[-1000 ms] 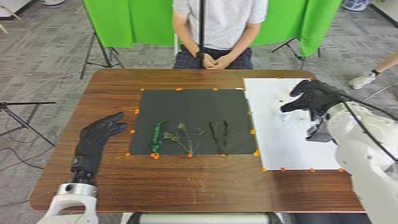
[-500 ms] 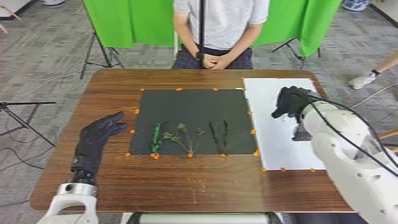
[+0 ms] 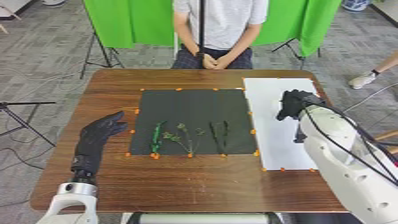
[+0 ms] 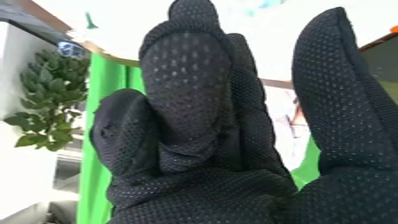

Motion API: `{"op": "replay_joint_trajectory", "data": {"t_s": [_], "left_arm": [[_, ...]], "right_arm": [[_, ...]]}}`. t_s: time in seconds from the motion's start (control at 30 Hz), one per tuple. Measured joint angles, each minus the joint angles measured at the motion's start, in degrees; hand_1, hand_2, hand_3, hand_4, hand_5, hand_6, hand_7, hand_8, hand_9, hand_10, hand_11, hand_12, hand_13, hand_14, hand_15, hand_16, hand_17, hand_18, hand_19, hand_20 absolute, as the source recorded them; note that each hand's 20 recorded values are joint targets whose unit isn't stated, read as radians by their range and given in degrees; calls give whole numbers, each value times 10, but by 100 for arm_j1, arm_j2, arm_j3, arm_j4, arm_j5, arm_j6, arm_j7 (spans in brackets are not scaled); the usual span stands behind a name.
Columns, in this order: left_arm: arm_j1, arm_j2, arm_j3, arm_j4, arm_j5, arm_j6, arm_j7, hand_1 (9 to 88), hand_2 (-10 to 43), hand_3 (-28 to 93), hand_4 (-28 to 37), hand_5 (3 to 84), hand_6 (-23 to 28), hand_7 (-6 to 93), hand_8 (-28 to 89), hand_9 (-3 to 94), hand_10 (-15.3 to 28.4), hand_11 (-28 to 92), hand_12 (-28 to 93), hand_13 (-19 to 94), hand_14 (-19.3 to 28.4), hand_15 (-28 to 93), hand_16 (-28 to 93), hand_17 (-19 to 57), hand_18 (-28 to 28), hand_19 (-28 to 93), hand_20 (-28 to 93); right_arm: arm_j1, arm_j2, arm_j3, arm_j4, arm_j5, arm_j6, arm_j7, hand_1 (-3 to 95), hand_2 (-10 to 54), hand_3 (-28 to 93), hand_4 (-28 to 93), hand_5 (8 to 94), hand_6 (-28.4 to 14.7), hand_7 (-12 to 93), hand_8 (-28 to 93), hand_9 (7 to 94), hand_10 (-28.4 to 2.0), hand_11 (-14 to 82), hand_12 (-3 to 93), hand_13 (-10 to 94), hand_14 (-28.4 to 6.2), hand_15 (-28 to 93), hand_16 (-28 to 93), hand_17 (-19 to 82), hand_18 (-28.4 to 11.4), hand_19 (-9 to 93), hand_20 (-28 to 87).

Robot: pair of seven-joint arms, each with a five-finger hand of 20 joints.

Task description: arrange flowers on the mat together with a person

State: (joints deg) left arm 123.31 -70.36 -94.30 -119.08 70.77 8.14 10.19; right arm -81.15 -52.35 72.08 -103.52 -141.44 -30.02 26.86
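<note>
Table (image 3: 200, 182) holds a dark mat (image 3: 185, 107), then a white sheet (image 3: 271, 132) beside it, maybe for spare flowers. The right hand (image 3: 293, 104), over the sheet, has thumb and fingers apart, pinching nothing. The left hand (image 3: 99, 130) is loose, near the mat. Green stem (image 3: 156, 137), leafy sprig (image 3: 181, 127) and dark stems (image 3: 225, 134) lie on the mat, likely making a neat row.

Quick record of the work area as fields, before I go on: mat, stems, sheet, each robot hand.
Mat: dark, on the table's middle
Stems on mat: green one, branching sprig, slim dark pair, left to right
Stem position: near half of mat
Sheet: white, right of mat
Left robot hand: left of mat, fingers extended
Right robot hand: over sheet, fingers curled
</note>
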Motion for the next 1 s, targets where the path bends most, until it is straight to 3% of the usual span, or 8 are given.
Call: {"op": "replay_joint_trajectory", "data": {"t_s": [0.3, 0.43, 0.5, 0.53, 0.57, 0.7, 1.0], "left_arm": [[-6, 0, 4, 3, 0, -2, 2, 272, 38, 649, -201, 497, 38, 137, -64, 512, 154, 225, 141, 394, 183, 213, -11, 84, 118, 97, 166], [-26, -5, 10, 7, 0, -2, 1, 272, 38, 648, -201, 496, 37, 138, -63, 512, 154, 225, 141, 393, 183, 212, -11, 84, 117, 97, 165], [-37, -5, 12, 8, 0, -2, 1, 272, 38, 649, -201, 497, 37, 138, -63, 513, 154, 225, 141, 393, 183, 212, -11, 85, 117, 96, 165], [-43, -5, 12, 8, -1, -2, 0, 271, 38, 649, -201, 497, 37, 137, -64, 512, 154, 225, 141, 393, 183, 212, -10, 85, 117, 96, 165], [-49, -5, 13, 9, -1, -3, 0, 272, 38, 649, -201, 497, 37, 138, -63, 512, 155, 225, 141, 393, 183, 212, -11, 85, 117, 96, 165], [-66, -5, 13, 12, -2, -3, -2, 273, 38, 648, -202, 497, 38, 137, -63, 513, 154, 224, 141, 393, 183, 212, -11, 85, 117, 96, 165], [-65, -2, -13, 13, -4, 4, 1, 269, 42, 646, -203, 497, 38, 138, -63, 512, 154, 224, 141, 394, 183, 213, -11, 86, 117, 94, 165]], "right_arm": [[-65, -130, -28, 295, 62, 322, 16, 458, -95, 629, -227, 635, 13, 131, -96, 875, -120, 180, 191, 937, -10, 505, 221, 671, -83, 932, 273], [-96, -167, -109, 420, 53, 740, 42, 554, -95, 545, -208, 679, 20, 148, -103, 908, -98, 120, 284, 937, -4, 539, 195, 685, -80, 932, 286], [-123, -169, -154, 460, 50, 1016, 53, 787, -95, -8, 174, 725, 17, 149, -7, 930, -87, 92, 327, 937, 0, 553, 189, 691, -79, 932, 301], [-141, -169, -174, 473, 50, 1142, 56, 879, -95, -217, 323, 756, 15, 156, 32, 936, -83, 95, 336, 937, 2, 562, 188, 694, -79, 932, 308], [-161, -169, -193, 484, 50, 1262, 58, 905, -95, -267, 363, 770, 17, 164, 47, 937, -81, 100, 339, 937, 3, 566, 188, 695, -79, 932, 311], [-240, -171, -215, 496, 69, 1560, 61, 936, -95, -282, 376, 816, 19, 183, 86, 937, -80, 118, 337, 937, 5, 576, 184, 698, -79, 932, 320], [-533, -151, 73, 190, 275, 1638, 73, 945, -95, -283, 398, 837, 10, 185, 102, 937, -80, 140, 336, 937, 6, 577, 189, 695, -80, 932, 330]]}}
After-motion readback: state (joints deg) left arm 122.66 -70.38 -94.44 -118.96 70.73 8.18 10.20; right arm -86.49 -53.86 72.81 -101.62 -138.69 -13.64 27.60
